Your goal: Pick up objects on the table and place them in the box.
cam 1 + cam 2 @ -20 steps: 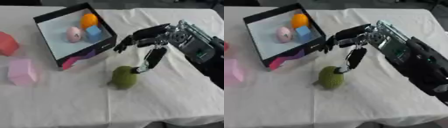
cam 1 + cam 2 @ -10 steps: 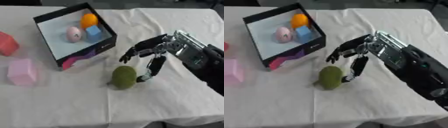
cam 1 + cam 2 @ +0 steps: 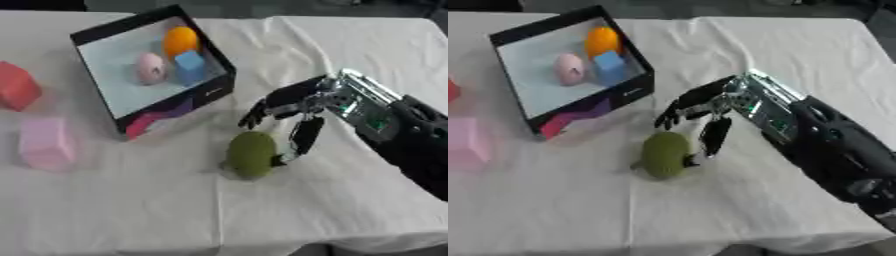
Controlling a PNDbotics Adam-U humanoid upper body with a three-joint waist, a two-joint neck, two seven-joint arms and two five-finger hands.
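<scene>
left eye view has the right hand (image 3: 293, 102) reaching in from the right side over the white-covered bench (image 3: 350, 45), its fingers (image 3: 262, 107) spread and pointing toward the left, its thumb (image 3: 304, 137) hanging down. the hand is open and holds nothing. just below the fingers lies a green rounded object (image 3: 252, 153) on the cloth; the tip of the thumb is right at its right side, and whether it touches cannot be told.

up and to the left stands the black-walled box (image 3: 214, 92) with a pale floor, set askew to the bench edges. inside, toward its far corner, sit an orange ball (image 3: 180, 40), a pink egg-shaped thing (image 3: 150, 67) and a blue cube (image 3: 190, 66), close together, the blue cube just below the orange ball and beside the pink one. the green object lies outside the box, near its lower right corner but apart from it.

well off to the left on the cloth rest a red block (image 3: 17, 86) and, below it, a pink block (image 3: 45, 143). the left hand shows in neither view.
</scene>
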